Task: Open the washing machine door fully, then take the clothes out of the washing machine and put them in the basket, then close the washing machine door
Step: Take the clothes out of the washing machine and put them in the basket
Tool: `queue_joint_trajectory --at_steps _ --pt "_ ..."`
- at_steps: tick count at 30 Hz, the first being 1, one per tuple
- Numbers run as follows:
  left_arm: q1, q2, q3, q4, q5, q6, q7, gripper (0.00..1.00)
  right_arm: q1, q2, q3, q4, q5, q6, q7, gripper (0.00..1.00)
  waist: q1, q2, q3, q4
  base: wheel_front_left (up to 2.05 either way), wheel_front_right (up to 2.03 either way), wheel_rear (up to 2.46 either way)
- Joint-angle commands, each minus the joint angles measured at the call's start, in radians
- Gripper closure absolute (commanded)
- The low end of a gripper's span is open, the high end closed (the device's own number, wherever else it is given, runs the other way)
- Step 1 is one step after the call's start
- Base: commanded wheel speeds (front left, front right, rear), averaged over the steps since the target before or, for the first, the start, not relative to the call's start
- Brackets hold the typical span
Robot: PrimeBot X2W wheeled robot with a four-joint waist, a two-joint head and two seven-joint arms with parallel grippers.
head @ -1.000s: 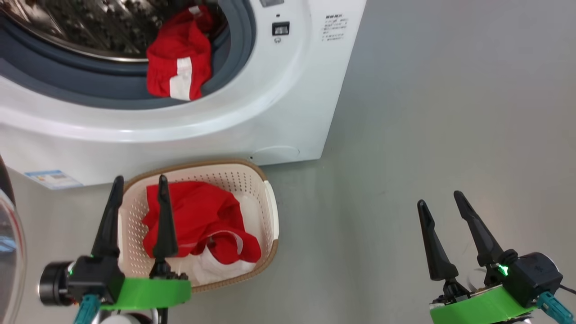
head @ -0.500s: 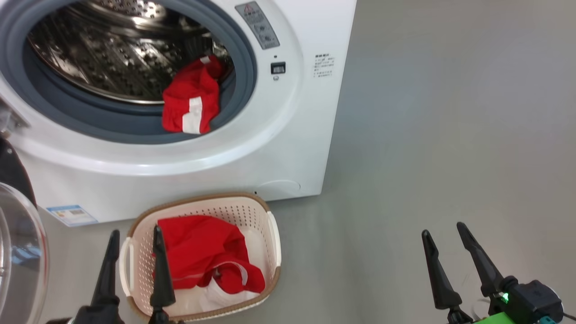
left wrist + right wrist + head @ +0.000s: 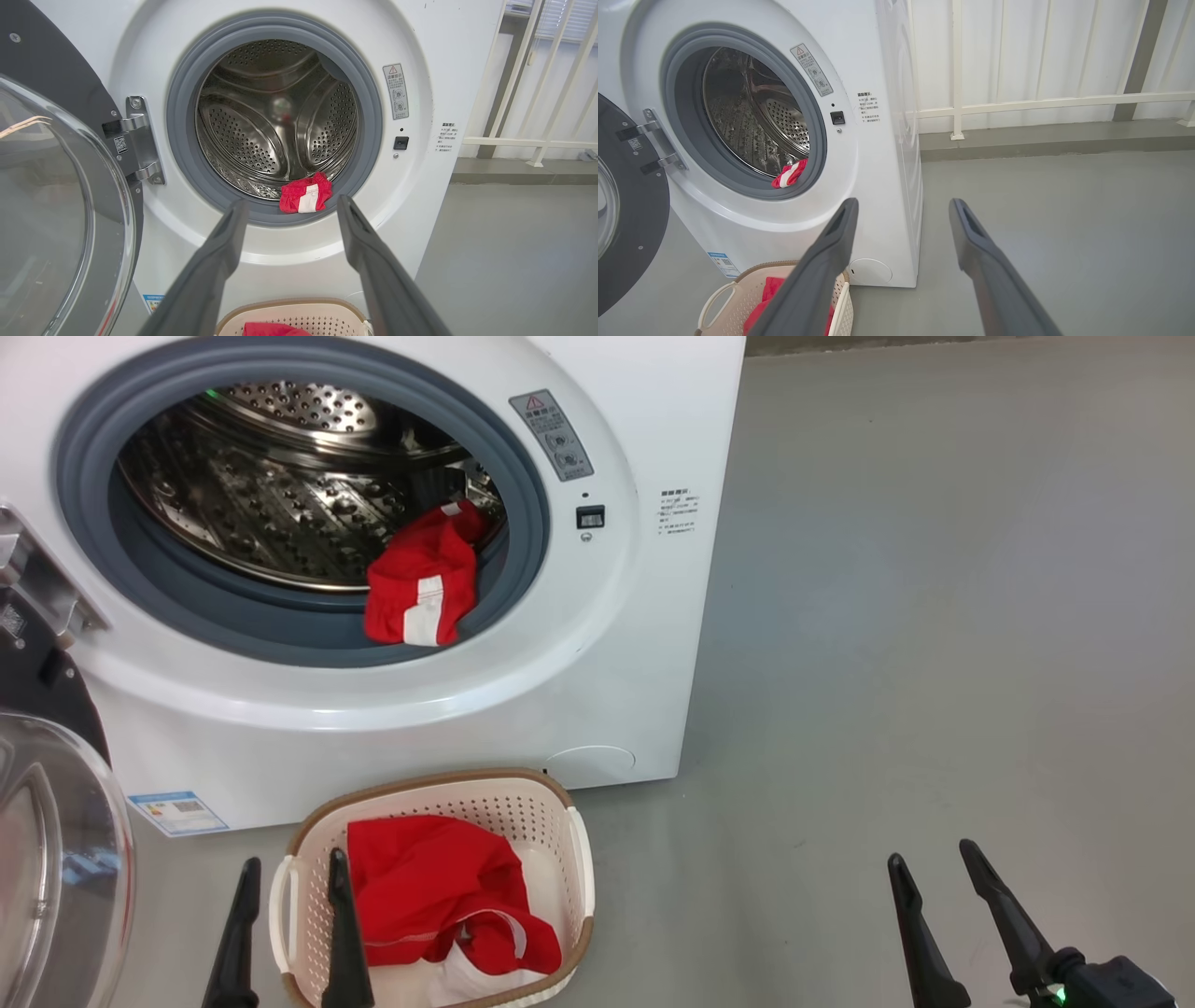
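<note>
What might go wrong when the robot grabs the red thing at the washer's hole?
The red garment with a white stripe lies draped over the grey rubber ring; a weak pinch might let it slip and land beside the cream perforated basket.
The open round glass door stands close beside the open left gripper; a wide swing might bump it.

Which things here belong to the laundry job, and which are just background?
Job: washing machine; open door; red garment at the drum mouth; basket; red clothes inside it.
Background: white railing; grey floor.
</note>
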Motion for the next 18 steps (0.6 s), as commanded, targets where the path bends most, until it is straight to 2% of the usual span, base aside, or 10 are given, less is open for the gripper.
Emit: queue_joint_trajectory --at_steps 1,18 --pt "-0.012 0.011 0.03 -0.03 -0.007 0.012 -0.006 0.0 -0.006 -0.008 0.017 -0.028 0.007 0.003 -0.005 0.0 0.0 0.0 -0.001 0.0 0.0 0.0 0.0" --pt "-0.031 0.024 0.009 -0.04 -0.001 0.012 -0.001 0.0 -0.017 -0.008 0.024 -0.04 0.017 0.003 -0.005 0.0 0.0 0.0 0.035 -0.028 0.0 0.0 0.0"
